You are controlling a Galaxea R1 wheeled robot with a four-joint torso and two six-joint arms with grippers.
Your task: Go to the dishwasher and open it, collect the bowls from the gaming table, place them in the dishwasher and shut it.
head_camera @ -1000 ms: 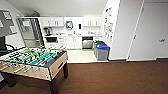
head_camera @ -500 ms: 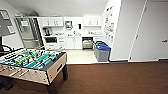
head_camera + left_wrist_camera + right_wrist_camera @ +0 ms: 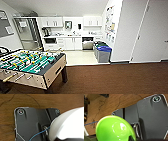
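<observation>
The dishwasher [image 3: 87,44] shows small at the far kitchen wall, its stainless front under the counter with a dark band along its top. In the right wrist view a glossy green bowl [image 3: 115,129] hangs close over the brown floor, my right gripper [image 3: 130,138] shut on its rim. In the left wrist view a white rounded bowl [image 3: 70,124] hangs just as close, carried in my left gripper [image 3: 58,139]. The gaming table is in view at the near left.
A green table-football table [image 3: 30,65] stands at the near left on brown carpet. Blue-lidded grey bins [image 3: 103,53] sit by the white wall corner right of the kitchen's pale floor. A steel fridge [image 3: 27,33] stands at the left, a white door [image 3: 152,32] at the right.
The whole head picture has shifted a little and the kitchen looks slightly nearer, so the camera has moved. Nothing in the scene has moved by itself.
</observation>
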